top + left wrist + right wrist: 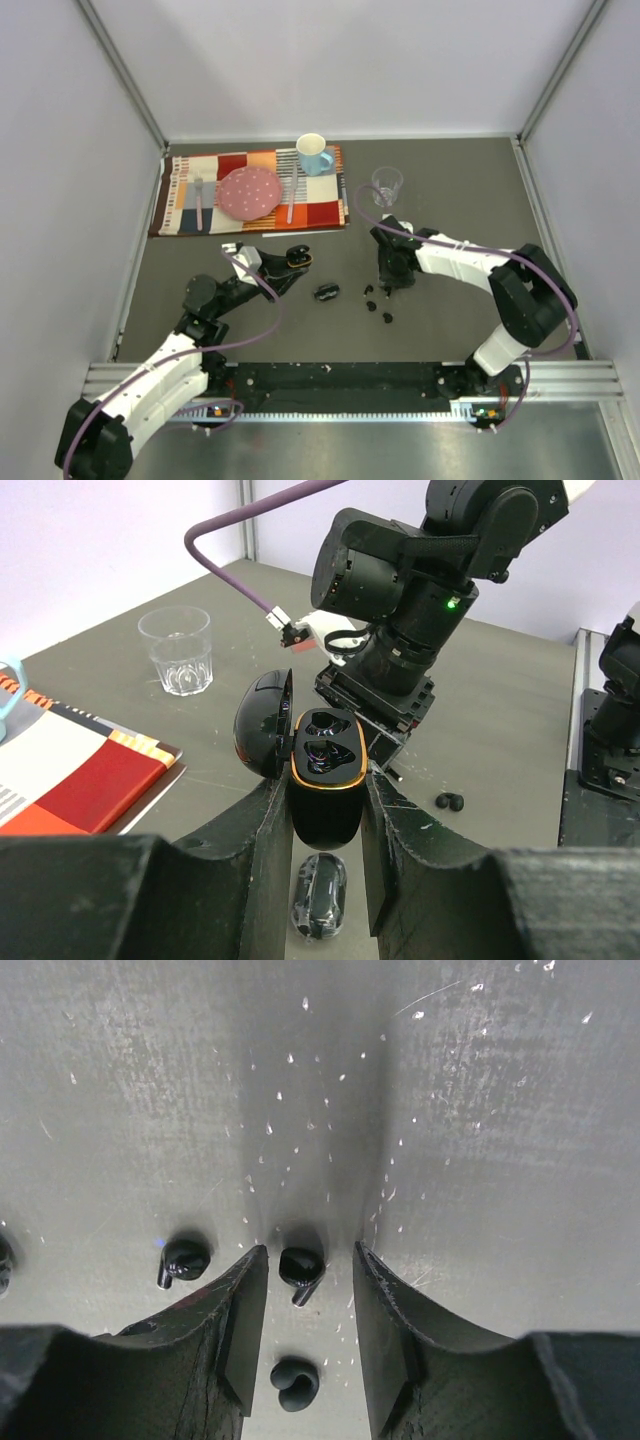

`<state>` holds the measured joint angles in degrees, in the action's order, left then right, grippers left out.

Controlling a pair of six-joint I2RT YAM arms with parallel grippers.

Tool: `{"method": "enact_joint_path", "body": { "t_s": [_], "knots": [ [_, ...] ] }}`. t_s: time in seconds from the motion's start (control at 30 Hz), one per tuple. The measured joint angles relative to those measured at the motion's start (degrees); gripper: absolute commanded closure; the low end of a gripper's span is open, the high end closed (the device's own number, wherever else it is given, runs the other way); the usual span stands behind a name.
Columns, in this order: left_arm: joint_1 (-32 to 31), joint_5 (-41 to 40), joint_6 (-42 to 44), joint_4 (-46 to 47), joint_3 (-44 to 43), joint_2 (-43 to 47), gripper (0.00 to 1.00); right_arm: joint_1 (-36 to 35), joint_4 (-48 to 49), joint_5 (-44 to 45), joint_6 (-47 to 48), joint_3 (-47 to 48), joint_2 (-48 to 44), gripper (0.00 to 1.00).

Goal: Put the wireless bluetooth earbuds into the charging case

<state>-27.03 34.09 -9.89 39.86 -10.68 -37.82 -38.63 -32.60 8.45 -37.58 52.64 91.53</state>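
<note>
Left of centre, top view: left gripper [290, 258] was clamped on the open charging case [325, 810], lid swung to the back. Mid-frame, a second case [326, 292] lay loose. Right of it, the right gripper [308, 1252] had its jaws apart, straddling one earbud [301, 1265], with two neighbouring earbuds [185, 1258] just beside. Risk: the glossy bud might squirt from the closing pads, or a finger might knock a neighbour away.

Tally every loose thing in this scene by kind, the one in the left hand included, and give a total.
earbuds: 4
charging cases: 2
utensils: 2
glass: 1
mug: 1
plate: 1
placemat: 1
Total: 12
</note>
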Motion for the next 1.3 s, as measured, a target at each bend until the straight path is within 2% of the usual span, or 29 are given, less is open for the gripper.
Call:
{"method": "enact_joint_path", "body": {
  "t_s": [0.23, 0.67, 0.93, 1.3],
  "knots": [
    [0.0, 0.0, 0.0, 0.0, 0.0, -0.1, 1.00, -0.1, 0.0, 0.5, 0.0, 0.0, 0.5, 0.62],
    [0.0, 0.0, 0.0, -0.1, 0.0, 0.1, 1.00, -0.7, -0.4, 2.2, -0.1, 0.4, 1.1, 0.72],
    [0.0, -0.1, 0.0, -0.1, 0.0, 0.9, 1.00, -1.1, -0.4, 2.7, -0.5, 0.4, 1.2, 0.67],
    [0.0, -0.3, 0.0, -0.1, 0.0, 1.1, 1.00, -1.7, -0.7, 4.4, -3.9, 0.3, 1.2, 0.69]
  ]
}}
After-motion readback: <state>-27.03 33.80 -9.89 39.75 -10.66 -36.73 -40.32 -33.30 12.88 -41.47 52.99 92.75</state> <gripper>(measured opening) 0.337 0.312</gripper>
